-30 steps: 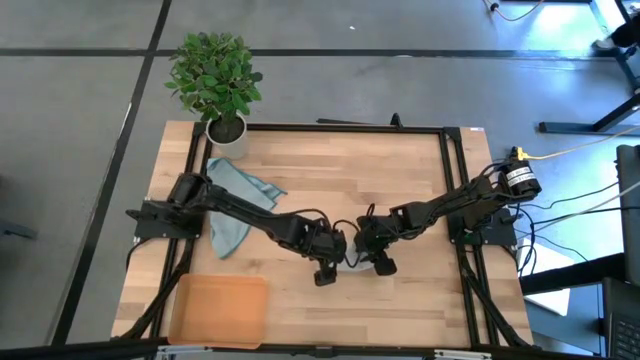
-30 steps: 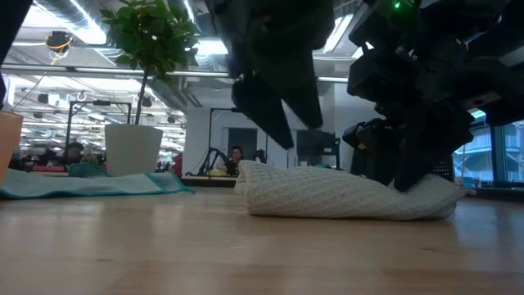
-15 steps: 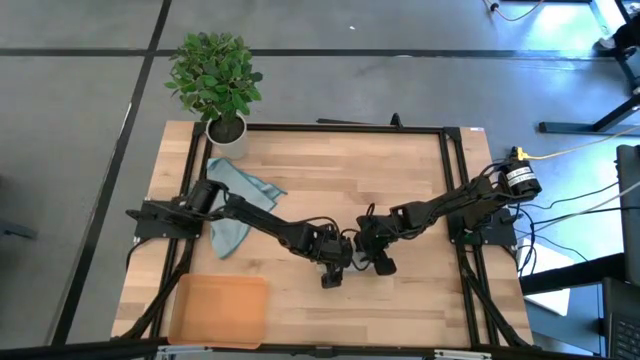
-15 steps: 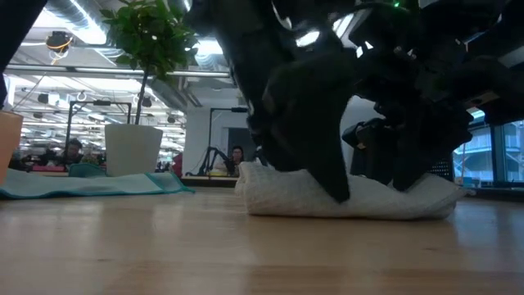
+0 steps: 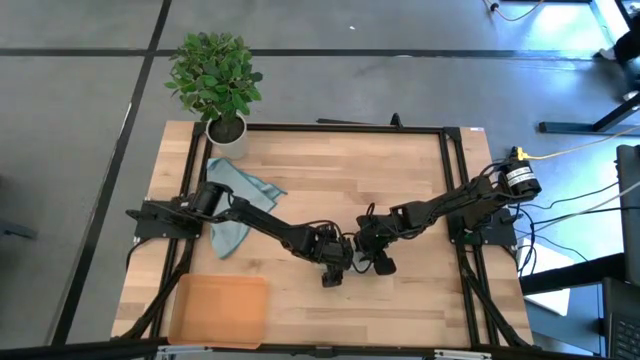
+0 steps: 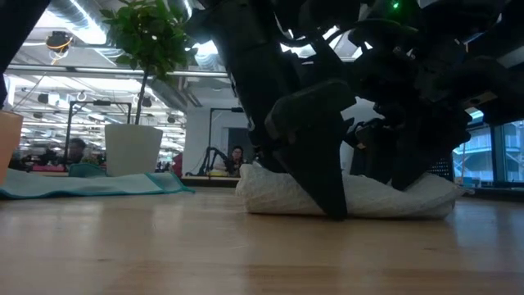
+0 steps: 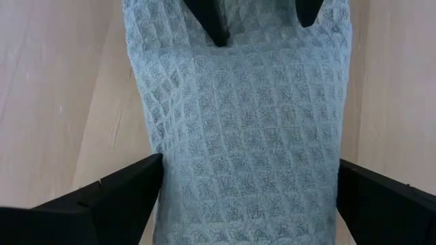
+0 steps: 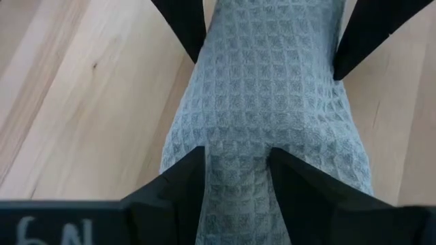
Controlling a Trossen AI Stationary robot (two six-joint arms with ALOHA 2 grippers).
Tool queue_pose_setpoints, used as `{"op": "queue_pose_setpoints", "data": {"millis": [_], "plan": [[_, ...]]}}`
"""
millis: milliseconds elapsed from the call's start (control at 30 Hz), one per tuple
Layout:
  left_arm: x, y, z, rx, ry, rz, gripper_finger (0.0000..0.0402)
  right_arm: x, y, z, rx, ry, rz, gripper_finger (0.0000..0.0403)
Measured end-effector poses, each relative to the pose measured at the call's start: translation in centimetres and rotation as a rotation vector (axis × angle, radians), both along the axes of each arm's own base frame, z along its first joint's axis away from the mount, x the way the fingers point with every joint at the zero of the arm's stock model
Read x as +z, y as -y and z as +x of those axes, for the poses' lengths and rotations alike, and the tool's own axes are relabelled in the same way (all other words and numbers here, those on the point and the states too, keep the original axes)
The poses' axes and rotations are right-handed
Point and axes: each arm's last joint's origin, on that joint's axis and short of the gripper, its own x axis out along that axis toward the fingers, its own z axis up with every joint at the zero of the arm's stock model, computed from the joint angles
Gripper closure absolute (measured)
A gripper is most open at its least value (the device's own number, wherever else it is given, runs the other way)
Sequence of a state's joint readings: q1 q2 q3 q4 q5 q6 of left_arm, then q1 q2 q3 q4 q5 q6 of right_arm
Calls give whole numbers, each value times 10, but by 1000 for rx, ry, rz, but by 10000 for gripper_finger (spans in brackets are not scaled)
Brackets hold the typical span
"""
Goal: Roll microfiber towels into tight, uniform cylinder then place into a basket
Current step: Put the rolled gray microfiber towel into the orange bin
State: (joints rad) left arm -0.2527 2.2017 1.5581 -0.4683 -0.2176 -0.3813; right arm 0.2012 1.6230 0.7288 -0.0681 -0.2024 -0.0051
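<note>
Beside plant pot (image 5: 226, 129) — teal towel (image 5: 236, 198); basket (image 5: 219, 310) near.

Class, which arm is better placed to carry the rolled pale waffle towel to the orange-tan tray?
Left, probably: the open left gripper straddles the towel roll, and the orange-tan tray lies on its side. The right gripper only pinches a fold.

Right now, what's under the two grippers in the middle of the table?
A rolled grey towel lies on the wooden table; the left gripper straddles it, the right gripper pinches it. From above, they hide most of it.
</note>
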Motion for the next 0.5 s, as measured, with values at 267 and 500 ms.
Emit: {"op": "queue_pose_setpoints", "data": {"millis": [267, 500], "plan": [[-1, -2, 0, 6, 0, 1, 5, 0, 0, 0, 0, 0, 0, 236], [-2, -4, 1, 15, -4, -5, 42, 0, 0, 0, 0, 0, 0, 236]]}}
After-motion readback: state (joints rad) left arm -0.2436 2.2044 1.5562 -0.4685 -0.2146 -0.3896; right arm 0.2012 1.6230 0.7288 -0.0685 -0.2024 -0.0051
